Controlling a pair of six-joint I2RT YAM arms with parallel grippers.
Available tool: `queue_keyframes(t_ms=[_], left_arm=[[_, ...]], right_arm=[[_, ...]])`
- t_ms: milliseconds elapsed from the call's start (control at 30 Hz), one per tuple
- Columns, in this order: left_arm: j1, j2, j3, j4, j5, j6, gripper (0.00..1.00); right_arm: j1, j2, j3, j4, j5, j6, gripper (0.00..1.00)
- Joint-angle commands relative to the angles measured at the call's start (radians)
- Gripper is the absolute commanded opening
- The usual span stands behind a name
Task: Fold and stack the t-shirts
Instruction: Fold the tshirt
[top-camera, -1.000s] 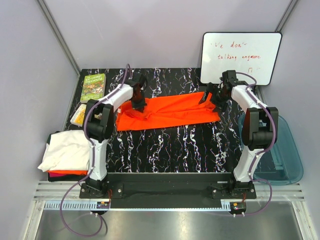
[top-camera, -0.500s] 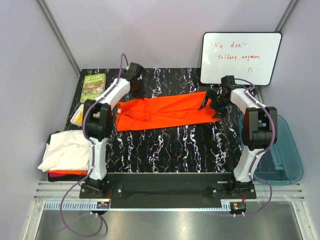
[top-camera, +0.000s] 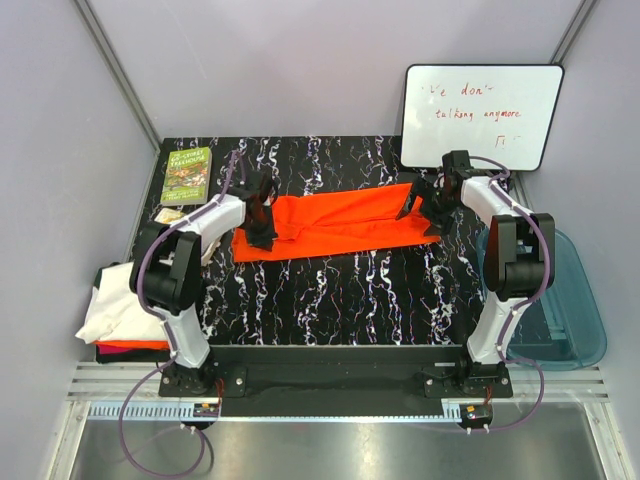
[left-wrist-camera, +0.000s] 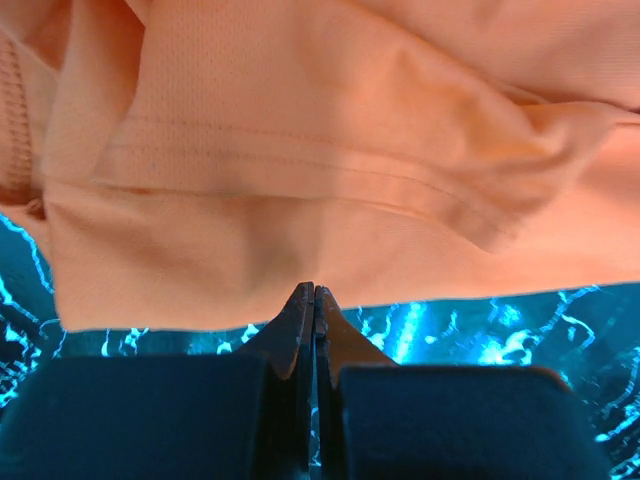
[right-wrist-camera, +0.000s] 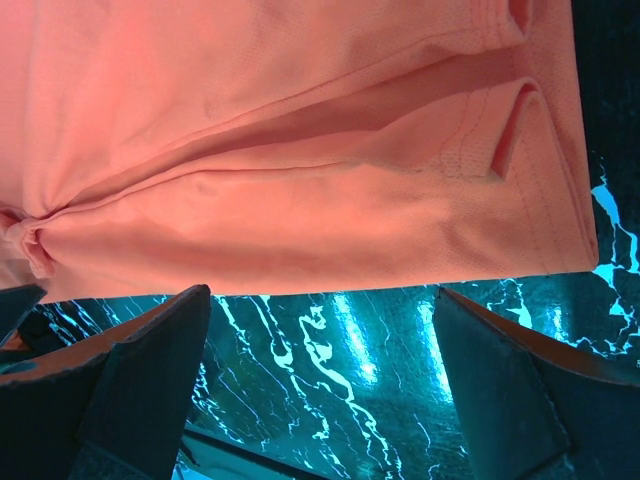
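Note:
A bright orange t-shirt (top-camera: 340, 222) lies folded into a long band across the back middle of the table. My left gripper (top-camera: 262, 228) is over its left end. In the left wrist view the jaws (left-wrist-camera: 314, 292) are shut with nothing between them, their tips at the shirt's near edge (left-wrist-camera: 300, 200). My right gripper (top-camera: 421, 205) is over the shirt's right end. In the right wrist view it (right-wrist-camera: 320, 292) is open wide and empty, over bare table just short of the shirt's hem (right-wrist-camera: 300, 200). A white shirt (top-camera: 120, 305) lies on a red-orange one (top-camera: 135, 345) at the left edge.
A small green book (top-camera: 187, 175) lies at the back left corner. A whiteboard (top-camera: 480, 115) leans at the back right. A translucent blue tub (top-camera: 570, 300) sits off the table's right side. The black marbled table (top-camera: 340, 300) shows in front of the shirt.
My left arm has swung from the back of the table forward onto the shirt's left end, which now lies flatter. My right gripper has shifted slightly forward at the right end.

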Motion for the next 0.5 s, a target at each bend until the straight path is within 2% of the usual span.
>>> queue_keyframes(t_ms=[0,167,467], left_arm=[[0.001,0.072,0.043,0.081,-0.001,-0.003,0.00],[0.001,0.159,0.155,0.078,0.016,0.000,0.00],[-0.001,0.181,0.238,0.055,0.022,0.012,0.00]], right_arm=[[0.002,-0.009,0.048,0.005,-0.024,-0.010,1.00],[0.002,-0.021,0.039,0.005,-0.024,-0.013,1.00],[0.002,-0.021,0.013,0.005,-0.022,-0.004,1.00]])
